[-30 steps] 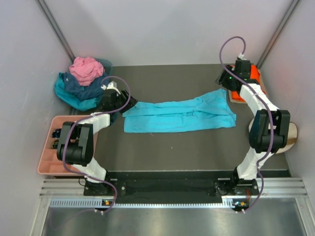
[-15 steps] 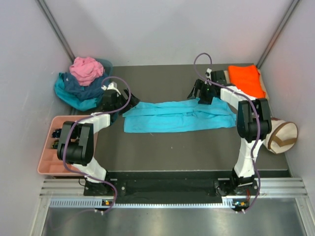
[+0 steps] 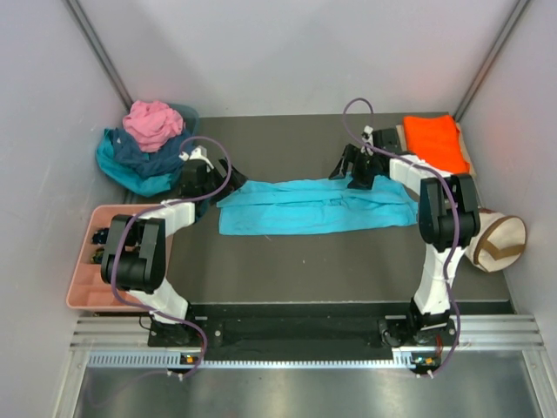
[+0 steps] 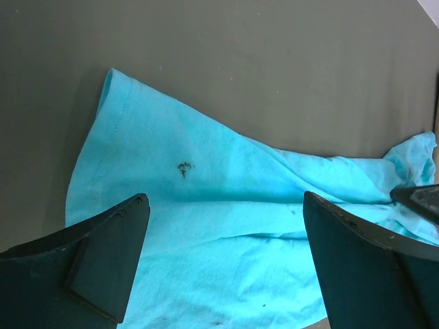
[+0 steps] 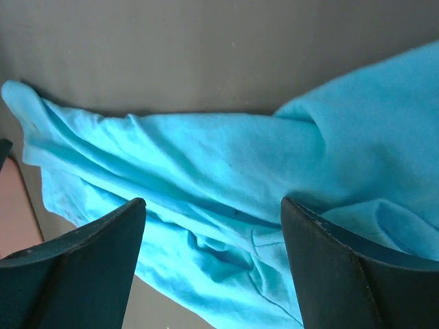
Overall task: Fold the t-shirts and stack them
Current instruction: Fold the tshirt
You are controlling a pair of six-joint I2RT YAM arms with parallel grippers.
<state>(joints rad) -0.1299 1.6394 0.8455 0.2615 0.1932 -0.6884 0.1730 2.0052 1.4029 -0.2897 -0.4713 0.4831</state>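
A bright turquoise t-shirt (image 3: 313, 205) lies stretched in a long band across the middle of the dark table. My left gripper (image 3: 198, 177) hangs open just off its left end, and in the left wrist view (image 4: 226, 205) its jaws stand wide over the turquoise cloth (image 4: 206, 226) with nothing between them. My right gripper (image 3: 352, 174) is open above the shirt's far edge, right of centre; its wrist view (image 5: 212, 205) shows rumpled turquoise folds (image 5: 226, 205) below it. A folded orange t-shirt (image 3: 433, 142) lies at the back right. Pink (image 3: 153, 123), navy (image 3: 144, 150) and teal (image 3: 139, 176) t-shirts are heaped at the back left.
A pink tray (image 3: 87, 277) sits at the left edge beside the left arm. A cream canvas bag with a brown strap (image 3: 498, 242) lies at the right edge. Grey walls close in the table on three sides.
The right arm swung from the orange shirt at the back right over to the turquoise shirt's far edge, and its jaws widened. The left jaws opened wider too. The bag came fully into view.
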